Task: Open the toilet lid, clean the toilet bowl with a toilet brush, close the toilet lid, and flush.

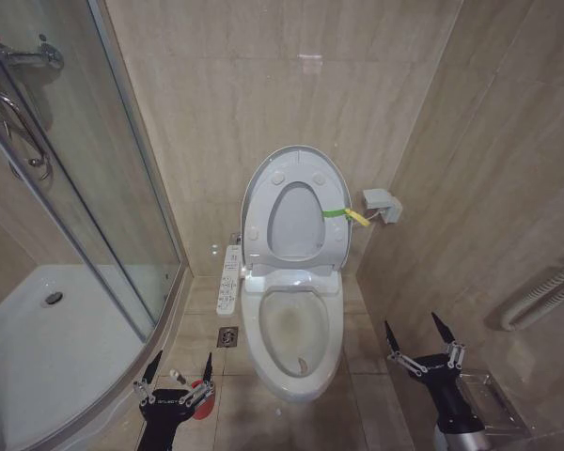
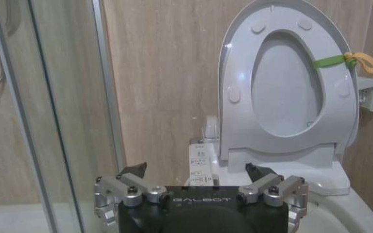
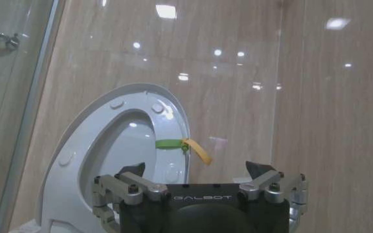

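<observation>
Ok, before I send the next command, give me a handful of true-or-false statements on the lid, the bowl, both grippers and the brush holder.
1. The toilet lid is raised and leans back toward the wall. True.
2. The left gripper is shut on the brush handle. False: its fingers are spread and hold nothing.
3. The toilet bowl lies uncovered, with brownish staining inside. True.
4. The right gripper presses on the seat ring. False: it hangs open in the air, to the right of the bowl and apart from it.
5. A green band with a yellow tag sits on the raised seat ring's right edge. True.
6. A red object shows beside the right gripper. False: it shows by the left gripper.
</observation>
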